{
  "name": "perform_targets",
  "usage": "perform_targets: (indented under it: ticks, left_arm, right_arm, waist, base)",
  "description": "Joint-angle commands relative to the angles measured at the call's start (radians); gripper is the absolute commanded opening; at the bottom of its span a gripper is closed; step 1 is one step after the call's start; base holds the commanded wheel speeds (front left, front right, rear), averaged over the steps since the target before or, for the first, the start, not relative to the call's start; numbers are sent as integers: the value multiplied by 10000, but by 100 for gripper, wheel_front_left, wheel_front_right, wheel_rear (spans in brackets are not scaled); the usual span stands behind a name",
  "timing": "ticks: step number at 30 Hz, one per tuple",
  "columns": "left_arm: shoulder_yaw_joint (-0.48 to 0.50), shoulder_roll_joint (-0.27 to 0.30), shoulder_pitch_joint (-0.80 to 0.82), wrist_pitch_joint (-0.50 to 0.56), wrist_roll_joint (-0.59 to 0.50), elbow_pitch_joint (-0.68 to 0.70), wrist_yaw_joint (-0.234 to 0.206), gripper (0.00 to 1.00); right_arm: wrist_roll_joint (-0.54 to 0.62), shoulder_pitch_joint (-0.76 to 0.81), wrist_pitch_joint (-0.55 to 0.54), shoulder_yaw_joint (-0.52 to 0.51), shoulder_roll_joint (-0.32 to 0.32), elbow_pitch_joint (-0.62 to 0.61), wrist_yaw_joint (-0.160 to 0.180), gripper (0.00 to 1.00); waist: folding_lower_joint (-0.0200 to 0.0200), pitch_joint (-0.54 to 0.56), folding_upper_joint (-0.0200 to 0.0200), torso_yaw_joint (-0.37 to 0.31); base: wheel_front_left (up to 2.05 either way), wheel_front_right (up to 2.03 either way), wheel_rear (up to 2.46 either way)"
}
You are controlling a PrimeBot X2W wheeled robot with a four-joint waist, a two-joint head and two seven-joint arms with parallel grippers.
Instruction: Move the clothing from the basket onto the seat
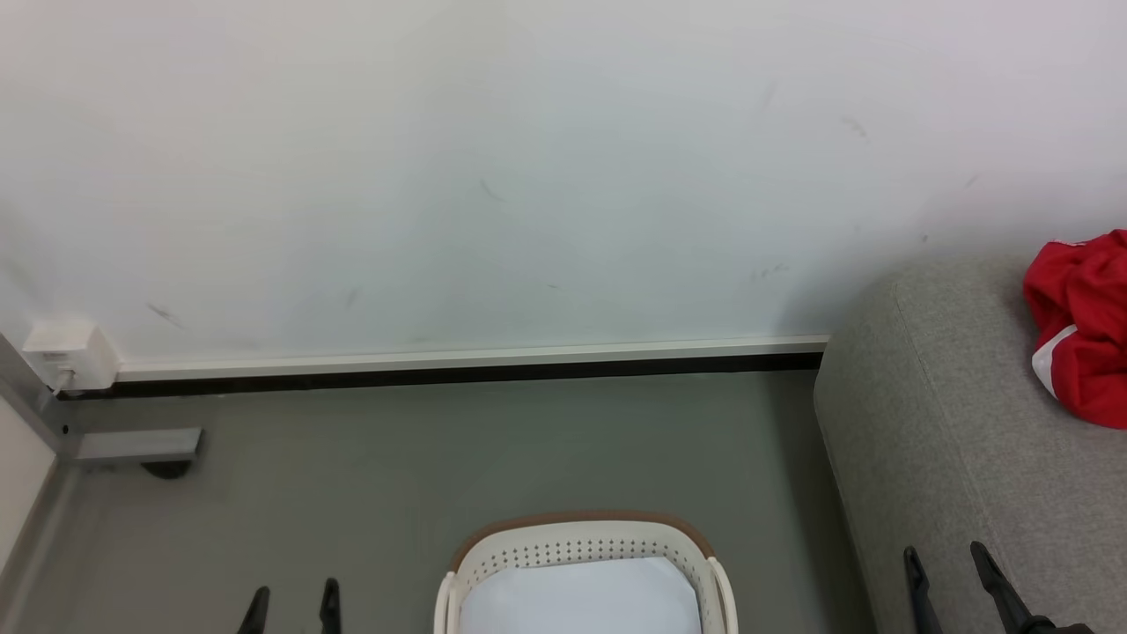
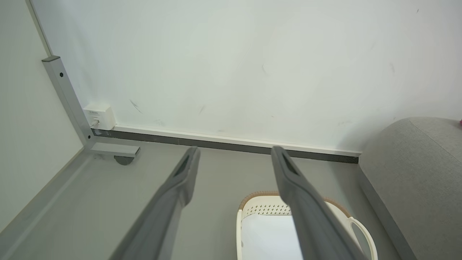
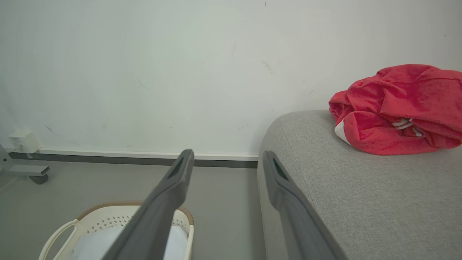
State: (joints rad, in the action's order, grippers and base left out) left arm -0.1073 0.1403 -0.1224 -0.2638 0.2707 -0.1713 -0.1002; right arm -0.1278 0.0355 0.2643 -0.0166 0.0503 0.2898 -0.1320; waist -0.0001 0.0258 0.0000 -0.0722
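Clothing [image 3: 397,108]: one crumpled red heap with white bands, lay on top of the seat [image 1: 951,440] near the wall, well apart from the basket; whether it was one garment or two could not be told. Wall [image 1: 528,176]: pale, lightly scuffed, with a white and black skirting along its foot. Floor [image 1: 396,458]: plain grey. Seat: light grey coarse weave, rounded edge, stood against the wall to the right of the basket. Basket [image 1: 581,528]: cream, perforated, brown rim, stood on the floor just beside the seat, with a flat pale sheet [image 1: 581,599] lying inside. Right gripper [image 1: 944,551]: jaws spread, hung above the seat's near end, well apart from the clothing. Left gripper [image 1: 296,592]: jaws spread, hung above the floor left of the basket. Frame [image 1: 132,445]: grey metal, at the far left corner. Box [image 1: 69,352]: small, white, fixed low on the wall above the frame.
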Motion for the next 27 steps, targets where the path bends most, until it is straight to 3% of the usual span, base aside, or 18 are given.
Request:
perform_targets:
  ticks: [1,9,23,24,27]
  left_arm:
    - [127,-23,-135,-10,-191,-61,148,100]
    - [430,-227,-128,-11,-585,-145,607,100]
    - [738,-520,-163,-11,-956,-165,931,100]
    - [708,-560,-78,0,-846,-165,931,0]
    - [674,-632,-93,24,-805,-379,957,0]
  right_arm:
    - [-193,81,-3,26,17,57,26,100]
    - [-255,33,-1,121,14,129,26,100]
    - [-315,16,-1,208,12,161,26,100]
    - [-287,-4,-2,201,0,129,0,0]
    - [-327,66,-15,195,-29,332,0,0]
  waist:
    - [1,16,0,-29]
    - [1,0,0,-50]
    - [1,39,0,22]
    - [1,38,0,22]
    - [2,40,0,26]
  base:
    - [0,0,0]
    - [0,0,0]
    - [0,0,0]
    - [0,0,0]
    - [0,0,0]
